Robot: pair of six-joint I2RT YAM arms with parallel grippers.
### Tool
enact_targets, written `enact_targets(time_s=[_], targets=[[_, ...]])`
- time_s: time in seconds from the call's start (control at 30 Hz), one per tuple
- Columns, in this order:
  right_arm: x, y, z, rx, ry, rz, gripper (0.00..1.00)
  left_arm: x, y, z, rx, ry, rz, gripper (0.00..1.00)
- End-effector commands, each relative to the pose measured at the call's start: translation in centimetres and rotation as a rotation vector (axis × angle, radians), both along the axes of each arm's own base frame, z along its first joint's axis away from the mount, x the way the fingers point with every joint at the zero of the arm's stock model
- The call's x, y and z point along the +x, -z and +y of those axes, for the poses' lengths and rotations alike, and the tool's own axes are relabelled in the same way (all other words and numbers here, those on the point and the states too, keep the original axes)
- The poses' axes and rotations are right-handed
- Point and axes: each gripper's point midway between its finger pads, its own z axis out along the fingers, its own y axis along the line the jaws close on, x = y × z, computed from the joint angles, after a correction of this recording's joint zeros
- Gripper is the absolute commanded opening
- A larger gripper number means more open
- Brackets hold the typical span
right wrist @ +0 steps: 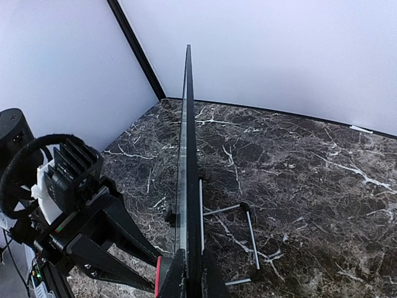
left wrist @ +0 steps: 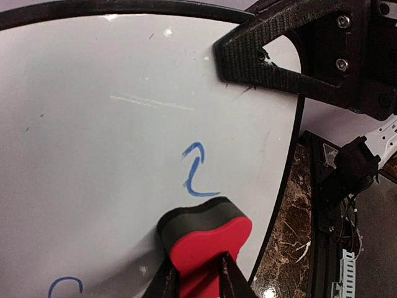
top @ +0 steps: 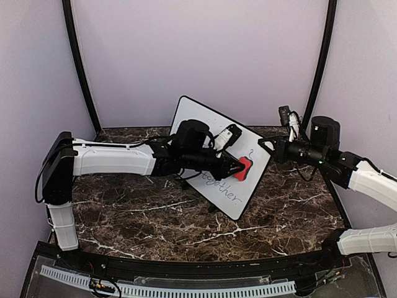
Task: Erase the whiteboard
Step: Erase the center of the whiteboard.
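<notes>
The erasing is looking only partly done. The whiteboard is standing tilted in the middle of the top view, leaning back on a thin wire stand. Its upper half is showing clean white, broken only by faint smears and specks. Ink is remaining lower down: a handwritten word that is reading like "together" is running along the lower part of the board. In the left wrist view a blue squiggle is sitting just above the eraser, with a blue arc at the bottom left of that frame.

The left arm's fingers are pinching narrow around the red eraser and are pressing its dark felt face against the board, just below the squiggle. The right arm's fingers are clamping narrow on the board's right edge, apparently steadying it. The right wrist view is showing the board edge-on between them. My judgement is that the squiggle, the arc and the word are all waiting to be wiped, so a good share of the work is left.

The desk is dark brown marble with white veins, and nothing loose is showing on it around the stand. Pale lilac walls are enclosing the space, with black poles rising at the upper left and upper right. A slotted white cable rail is running along the bottom.
</notes>
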Motion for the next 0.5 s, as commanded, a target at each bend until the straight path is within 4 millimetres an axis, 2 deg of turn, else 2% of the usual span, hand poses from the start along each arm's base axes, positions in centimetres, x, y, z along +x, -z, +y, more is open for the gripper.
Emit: enact_targets(time_s=[0.0, 0.13, 0.23, 0.33, 0.43, 0.47], targets=[[-3.0, 0.5, 2.1, -0.07, -0.188, -0.061, 0.0, 2.3, -2.9, -0.4, -0.013, -0.075, -0.055, 0.22], [-3.0, 0.5, 2.1, -0.07, -0.19, -0.059, 0.0, 3.0, -4.4, -0.7, -0.02, -0.074, -0.085, 0.22], [-3.0, 0.4, 2.2, -0.069, -0.19, -0.06, 0.0, 3.3, -4.5, -0.5, -0.027, -0.071, -0.072, 0.22], [-3.0, 0.3, 2.2, -0.07, -0.189, -0.064, 0.0, 3.1, -3.5, -0.3, -0.01, -0.068, -0.036, 0.22], [-2.9, 0.4, 2.2, -0.071, -0.19, -0.062, 0.0, 2.5, -1.0, 0.2, 0.026, -0.068, 0.019, 0.22], [-2.9, 0.4, 2.2, -0.07, -0.191, -0.062, 0.0, 2.3, -0.8, 0.4, 0.022, -0.071, 0.034, 0.22]])
